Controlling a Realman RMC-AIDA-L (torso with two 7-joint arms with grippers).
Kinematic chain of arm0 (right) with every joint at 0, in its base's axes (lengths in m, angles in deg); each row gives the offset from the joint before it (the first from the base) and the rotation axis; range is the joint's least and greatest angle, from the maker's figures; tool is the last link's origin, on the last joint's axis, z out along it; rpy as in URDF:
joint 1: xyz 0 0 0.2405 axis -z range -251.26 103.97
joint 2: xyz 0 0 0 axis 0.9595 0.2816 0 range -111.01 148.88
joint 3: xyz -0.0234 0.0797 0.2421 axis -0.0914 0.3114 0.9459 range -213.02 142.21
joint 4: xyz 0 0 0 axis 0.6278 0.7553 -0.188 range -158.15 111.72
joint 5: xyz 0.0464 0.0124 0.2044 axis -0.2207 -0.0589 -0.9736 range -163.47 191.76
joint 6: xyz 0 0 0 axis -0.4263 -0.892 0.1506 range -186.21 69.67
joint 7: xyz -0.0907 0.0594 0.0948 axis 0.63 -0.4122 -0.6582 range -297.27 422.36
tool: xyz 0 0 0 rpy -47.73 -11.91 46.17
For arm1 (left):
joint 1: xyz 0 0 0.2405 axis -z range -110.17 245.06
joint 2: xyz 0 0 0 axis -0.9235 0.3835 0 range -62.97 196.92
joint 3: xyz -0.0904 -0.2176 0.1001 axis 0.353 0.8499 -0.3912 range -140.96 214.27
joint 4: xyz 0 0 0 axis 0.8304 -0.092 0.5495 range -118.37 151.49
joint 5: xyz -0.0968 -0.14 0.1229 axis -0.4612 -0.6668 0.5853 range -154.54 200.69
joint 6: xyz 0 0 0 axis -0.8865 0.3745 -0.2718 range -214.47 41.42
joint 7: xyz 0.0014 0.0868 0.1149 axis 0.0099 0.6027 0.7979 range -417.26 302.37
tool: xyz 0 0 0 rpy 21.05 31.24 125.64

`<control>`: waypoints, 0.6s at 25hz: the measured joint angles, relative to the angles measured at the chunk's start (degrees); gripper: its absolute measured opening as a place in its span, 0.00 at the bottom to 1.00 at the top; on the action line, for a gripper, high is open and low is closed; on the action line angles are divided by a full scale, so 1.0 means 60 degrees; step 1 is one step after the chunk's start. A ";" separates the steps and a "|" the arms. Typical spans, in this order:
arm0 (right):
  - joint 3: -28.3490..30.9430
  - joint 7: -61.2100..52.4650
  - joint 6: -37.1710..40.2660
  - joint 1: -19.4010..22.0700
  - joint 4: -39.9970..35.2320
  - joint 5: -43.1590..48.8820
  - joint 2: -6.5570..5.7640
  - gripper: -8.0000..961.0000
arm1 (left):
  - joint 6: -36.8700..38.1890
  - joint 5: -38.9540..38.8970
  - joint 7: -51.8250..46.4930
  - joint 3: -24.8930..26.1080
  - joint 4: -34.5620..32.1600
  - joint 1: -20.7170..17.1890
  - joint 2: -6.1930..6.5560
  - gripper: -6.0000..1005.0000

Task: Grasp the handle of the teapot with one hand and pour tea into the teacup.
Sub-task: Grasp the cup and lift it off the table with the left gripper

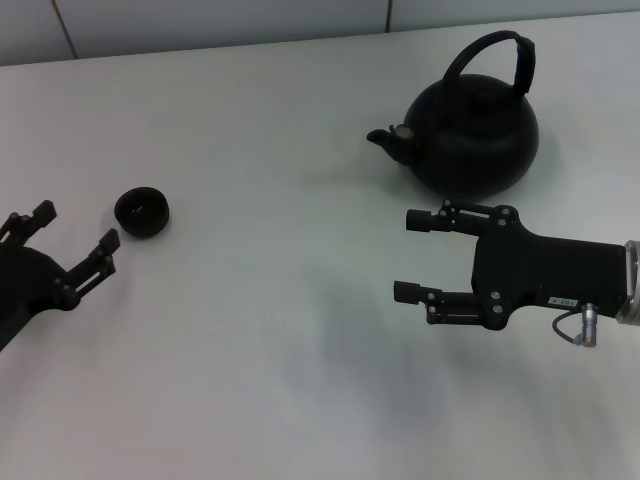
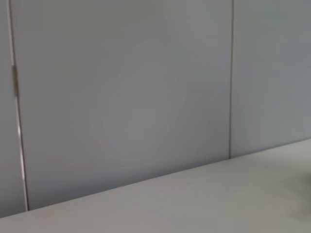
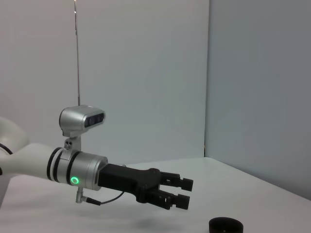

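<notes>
Below the teapot (image 1: pixel 472 135), right gripper (image 1: pixel 408 255), fingers (image 1: pixel 432 220) apart, apparently unladen.

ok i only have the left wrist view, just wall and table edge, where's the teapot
Observer: On the head view the teapot stands on the table's far right, spout pointing left.
Operator: is any hand on its handle
Observer: No. The handle is free; the right hand is open, just in front of the teapot, not touching it.
Operator: and the teacup
Observer: The teacup sits on the left, upright, just beyond the open left hand.
Operator: tea in it?
Observer: Can't tell; its inside looks dark.
</notes>
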 joint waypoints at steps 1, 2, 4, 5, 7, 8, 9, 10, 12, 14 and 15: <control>-0.0001 0.0000 0.0006 0.0000 0.0000 0.0000 -0.0001 0.80 | -0.0053 0.0001 0.0018 -0.0056 0.0000 0.0040 0.0001 0.86; -0.0001 0.0000 0.0006 0.0000 0.0000 0.0000 -0.0001 0.80 | -0.0132 0.0002 0.0067 -0.0132 -0.0002 0.0105 -0.0004 0.86; -0.0022 -0.0001 0.0040 0.0000 0.0000 0.0000 -0.0002 0.80 | -0.0315 0.0008 0.0269 -0.0346 0.0016 0.0236 -0.0015 0.86; -0.0036 -0.0001 0.0052 -0.0001 0.0001 0.0000 0.0000 0.80 | -0.0444 0.0014 0.0410 -0.0495 0.0032 0.0310 -0.0023 0.86; -0.0032 -0.0001 0.0050 -0.0012 0.0000 0.0000 0.0005 0.80 | -0.0749 0.0010 0.0569 -0.0727 0.0051 0.0442 -0.0033 0.86; -0.0032 -0.0001 0.0050 -0.0012 0.0000 0.0000 0.0005 0.80 | -0.0835 0.0000 0.0585 -0.0762 0.0058 0.0483 -0.0038 0.86; -0.0017 -0.0001 0.0051 -0.0012 0.0000 0.0000 0.0004 0.80 | -0.0961 -0.0014 0.0578 -0.0778 0.0072 0.0547 -0.0051 0.86; -0.0012 -0.0001 0.0055 -0.0014 0.0000 0.0000 0.0002 0.80 | -0.1053 -0.0019 0.0562 -0.0782 0.0087 0.0611 -0.0061 0.86; -0.0006 -0.0001 0.0058 -0.0014 0.0000 0.0000 -0.0005 0.80 | -0.1202 -0.0017 0.0538 -0.0817 0.0100 0.0725 -0.0067 0.86; -0.0004 -0.0001 0.0032 -0.0015 0.0000 0.0001 -0.0005 0.80 | -0.1319 -0.0016 0.0532 -0.0844 0.0108 0.0831 -0.0068 0.86; -0.0003 -0.0001 0.0026 -0.0017 0.0000 0.0001 -0.0005 0.80 | -0.1362 -0.0017 0.0528 -0.0845 0.0108 0.0866 -0.0068 0.86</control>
